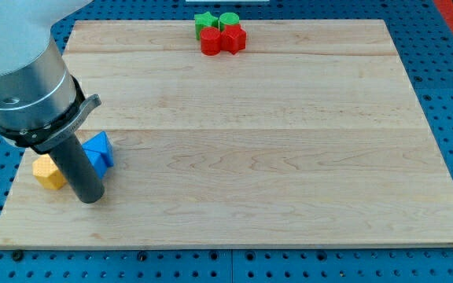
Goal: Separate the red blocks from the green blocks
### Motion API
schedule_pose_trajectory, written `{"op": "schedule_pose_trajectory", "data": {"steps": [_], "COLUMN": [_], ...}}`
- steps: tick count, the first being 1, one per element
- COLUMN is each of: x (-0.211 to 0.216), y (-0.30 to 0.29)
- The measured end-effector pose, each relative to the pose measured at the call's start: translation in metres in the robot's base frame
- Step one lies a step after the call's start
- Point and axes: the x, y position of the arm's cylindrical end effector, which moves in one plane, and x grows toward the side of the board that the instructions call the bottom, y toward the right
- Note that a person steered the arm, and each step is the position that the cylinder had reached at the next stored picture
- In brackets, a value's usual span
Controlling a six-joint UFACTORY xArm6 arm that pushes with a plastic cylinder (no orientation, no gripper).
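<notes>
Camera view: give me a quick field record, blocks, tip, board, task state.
board: wooden table top on a blue perforated base
red blocks: two, side by side at the view's top edge
green blocks: two, directly above the reds, touching them
blue block, view's lower left
yellow block, left of the blue
my tip, between and just below yellow and blue, far from the red-green cluster
task state: reds and greens not yet separated

red blocks [223,39], green blocks [216,21], blue block [99,149], yellow block [49,172], pale wood board [274,141]
</notes>
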Motion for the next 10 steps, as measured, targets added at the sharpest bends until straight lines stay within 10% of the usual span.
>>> {"op": "schedule_pose_trajectory", "data": {"steps": [5, 10], "x": [-0.062, -0.271], "y": [0.069, 0.348]}}
